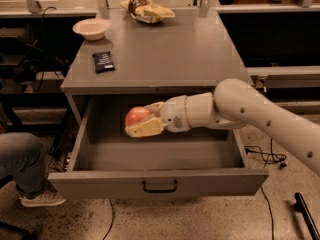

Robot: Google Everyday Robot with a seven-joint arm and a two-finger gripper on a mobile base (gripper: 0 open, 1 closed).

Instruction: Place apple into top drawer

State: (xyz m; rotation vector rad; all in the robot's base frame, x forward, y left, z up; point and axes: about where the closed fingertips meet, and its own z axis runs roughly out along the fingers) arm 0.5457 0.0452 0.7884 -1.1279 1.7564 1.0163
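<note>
Inside gripper (134, 123), apple (137, 116).

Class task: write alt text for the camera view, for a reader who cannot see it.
The robot's pincer holds a red-orange apple within the open top drawer of a grey cabinet. On the cabinet's top lie a cream bowl, a dark snack packet and a crumpled bag.
</note>
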